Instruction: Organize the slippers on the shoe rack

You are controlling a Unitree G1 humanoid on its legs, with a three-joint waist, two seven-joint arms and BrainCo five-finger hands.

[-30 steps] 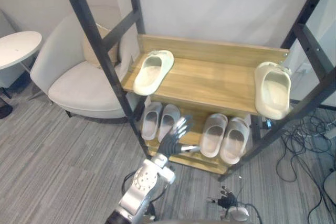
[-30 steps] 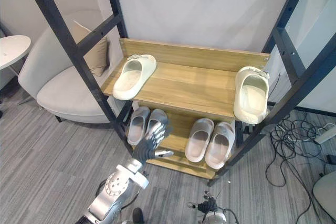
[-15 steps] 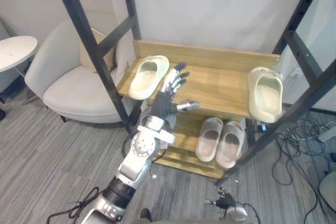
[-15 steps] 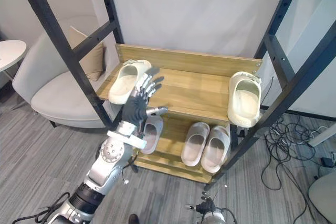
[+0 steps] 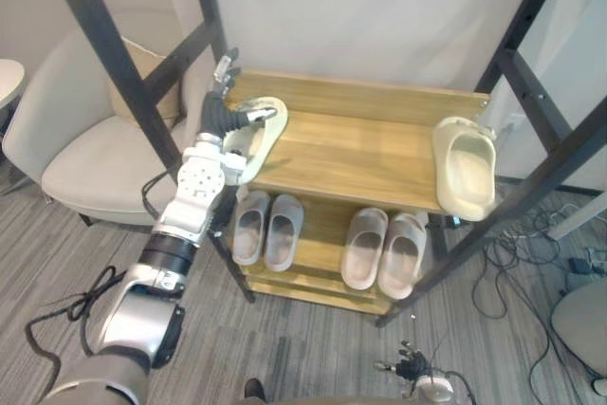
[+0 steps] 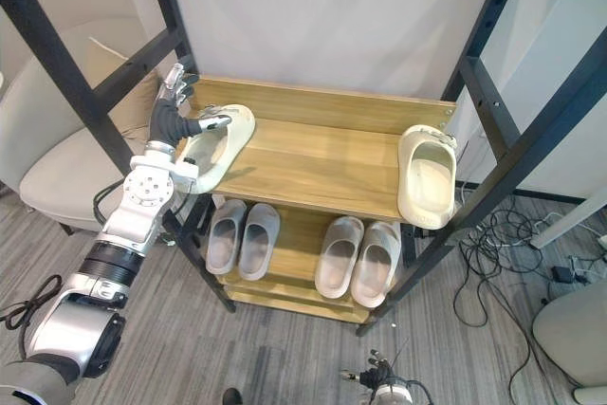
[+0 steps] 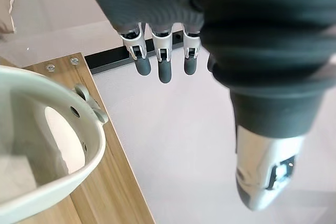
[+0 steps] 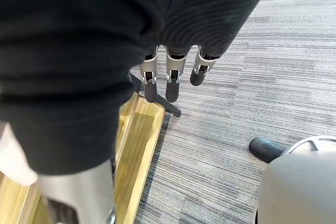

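Slippers on a wooden shoe rack [image 5: 351, 154] with two shelves and a black metal frame. On the upper shelf, left cream slipper [image 6: 220, 144] at the left end and right cream slipper [image 5: 465, 166] well apart at the right end, with the near end past the shelf's front edge. On the lower shelf, left grey pair [image 5: 268, 227] and right grey pair [image 5: 384, 248], each set side by side.

Left hand [image 5: 220, 113] raised at the left cream slipper, fingers straight and pointing up, thumb stretched out across the slipper's far end, clasping nothing; contact with the slipper impossible to tell. Right hand [image 8: 171, 85] low over grey carpet floor [image 8: 226, 145], fingers straight and relaxed, empty. Pale armchair [image 5: 76, 154] to the left of the rack.
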